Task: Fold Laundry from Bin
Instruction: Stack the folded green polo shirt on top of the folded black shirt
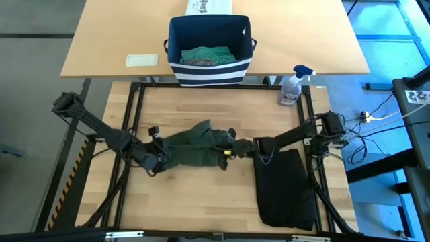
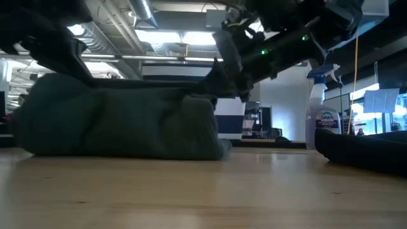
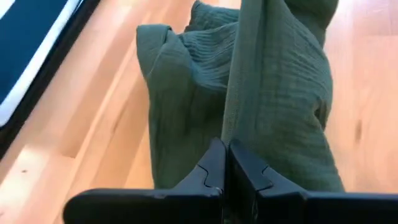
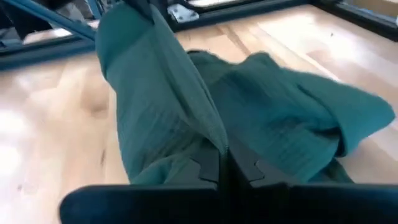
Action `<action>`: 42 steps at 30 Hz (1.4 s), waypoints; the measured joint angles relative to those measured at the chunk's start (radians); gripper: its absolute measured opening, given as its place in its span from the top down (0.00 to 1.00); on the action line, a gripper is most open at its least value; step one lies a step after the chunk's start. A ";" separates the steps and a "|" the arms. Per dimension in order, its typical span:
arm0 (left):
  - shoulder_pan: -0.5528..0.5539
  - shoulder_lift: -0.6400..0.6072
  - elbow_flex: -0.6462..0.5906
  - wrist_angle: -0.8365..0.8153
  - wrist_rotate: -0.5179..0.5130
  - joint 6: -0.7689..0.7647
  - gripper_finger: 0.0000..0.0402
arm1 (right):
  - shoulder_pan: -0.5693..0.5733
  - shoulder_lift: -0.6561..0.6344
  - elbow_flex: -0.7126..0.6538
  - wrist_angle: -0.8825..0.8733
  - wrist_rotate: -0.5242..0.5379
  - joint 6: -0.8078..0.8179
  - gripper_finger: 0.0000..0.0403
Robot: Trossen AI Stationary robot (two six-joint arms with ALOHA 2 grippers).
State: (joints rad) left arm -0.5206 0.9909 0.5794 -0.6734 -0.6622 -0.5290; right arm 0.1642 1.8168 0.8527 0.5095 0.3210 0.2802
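A dark green garment (image 1: 191, 149) lies bunched across the middle of the table, its underside on the wood (image 2: 121, 127). My left gripper (image 1: 156, 153) is shut on its left end and my right gripper (image 1: 232, 146) on its right end, both low over the table. The bin (image 1: 209, 50) stands beyond the table's far edge with teal-green laundry (image 1: 207, 55) inside. A folded black garment (image 1: 285, 185) lies flat at the near right. My left gripper pinches a raised fold of the green garment (image 3: 231, 121) between its two shut fingers, slanting down from the table's left. The fold runs away from the fingertips as a ridge; the cloth beside it rests in loose folds on the table. My right gripper pinches a ridge of the same garment (image 4: 208, 127) at its right end between its shut fingers, coming in slanted down from the table's right. The cloth rises from the fingertips in a drawn band, and the rest lies rumpled on the wood.
A spray bottle (image 1: 293, 86) stands at the table's far right corner. A white printed box (image 1: 208, 7) sits behind the bin, and a pale flat item (image 1: 142, 60) lies left of it. Bare wood shows at the near left (image 1: 181, 202).
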 joint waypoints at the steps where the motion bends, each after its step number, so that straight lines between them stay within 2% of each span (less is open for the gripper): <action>1: 0.018 0.001 0.000 0.011 0.016 0.019 1.00 | -0.004 0.000 -0.001 -0.007 -0.007 -0.001 1.00; 5: 0.012 0.003 -0.002 0.105 0.098 0.100 1.00 | 0.034 -0.001 -0.006 0.002 -0.037 -0.049 1.00; 10: -0.079 0.003 -0.002 0.202 0.093 0.151 1.00 | 0.126 -0.062 -0.002 -0.081 -0.031 -0.057 1.00; 12: -0.113 0.008 0.000 0.220 0.126 0.152 1.00 | 0.160 -0.075 0.000 -0.106 -0.047 -0.056 1.00; 19: -0.220 0.111 0.000 0.359 0.261 0.165 1.00 | 0.236 -0.079 -0.001 -0.145 -0.106 -0.002 0.93; 25: -0.255 0.265 -0.004 0.387 0.400 0.119 0.91 | 0.239 -0.079 -0.007 -0.201 -0.238 0.029 0.84; 29: -0.259 0.325 -0.003 0.410 0.423 0.072 0.82 | 0.248 -0.079 -0.006 -0.243 -0.261 0.064 0.74; 34: -0.257 0.305 0.011 0.419 0.402 0.064 0.70 | 0.250 -0.079 -0.004 -0.234 -0.188 0.064 0.61; 38: -0.258 0.264 0.068 0.393 0.389 0.097 0.61 | 0.239 -0.079 -0.004 -0.233 -0.067 0.064 0.52; 40: -0.257 0.246 0.103 0.321 0.332 0.118 0.57 | 0.215 -0.079 -0.004 -0.232 -0.028 0.094 0.50; 42: -0.256 0.232 0.140 0.248 0.227 0.138 0.54 | 0.175 -0.079 -0.004 -0.228 -0.028 0.132 0.48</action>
State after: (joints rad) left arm -0.7762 1.2230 0.7191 -0.4254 -0.4356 -0.3913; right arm 0.3389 1.7378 0.8488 0.2811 0.2931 0.4124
